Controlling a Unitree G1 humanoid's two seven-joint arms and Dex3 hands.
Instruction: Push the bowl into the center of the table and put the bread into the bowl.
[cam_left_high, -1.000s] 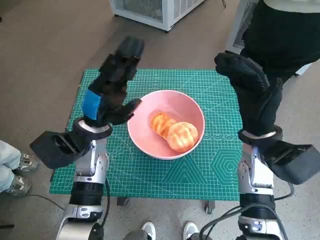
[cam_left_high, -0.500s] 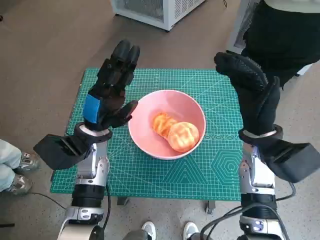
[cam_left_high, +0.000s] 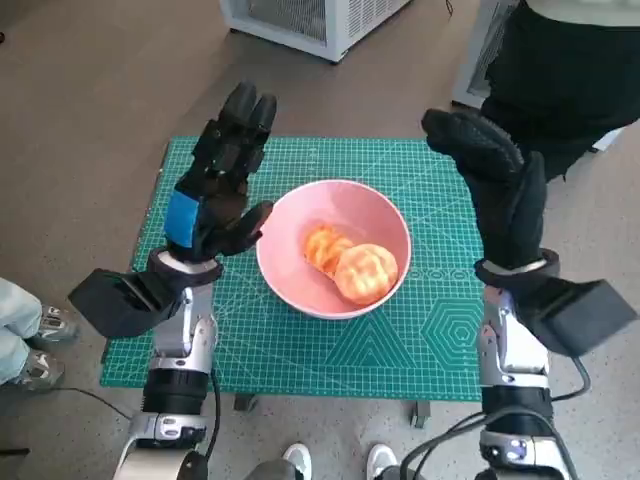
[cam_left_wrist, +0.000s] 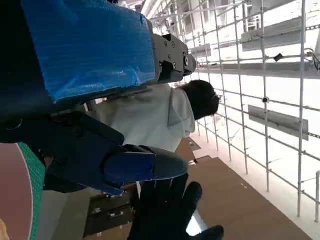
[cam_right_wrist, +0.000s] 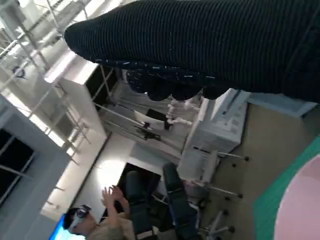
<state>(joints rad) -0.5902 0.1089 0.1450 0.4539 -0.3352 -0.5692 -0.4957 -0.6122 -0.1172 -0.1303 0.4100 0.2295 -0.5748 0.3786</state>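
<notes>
The pink bowl (cam_left_high: 334, 248) sits near the middle of the green mat (cam_left_high: 400, 340) on the tabletop, with two pieces of bread (cam_left_high: 350, 262) inside it. The left hand (cam_left_high: 215, 185) and right hand (cam_left_high: 495, 185) are raised on either side of the bowl, fingers stretched out and holding nothing.

One pink bowl (cam_left_high: 334, 247) — two bread rolls (cam_left_high: 347, 261) — one green mat (cam_left_high: 300, 345)

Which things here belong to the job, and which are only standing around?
Job things: pink bowl; two bread pieces in it; left hand; right hand.

Only around: green cutting mat; white appliance; a person's shoes.
</notes>
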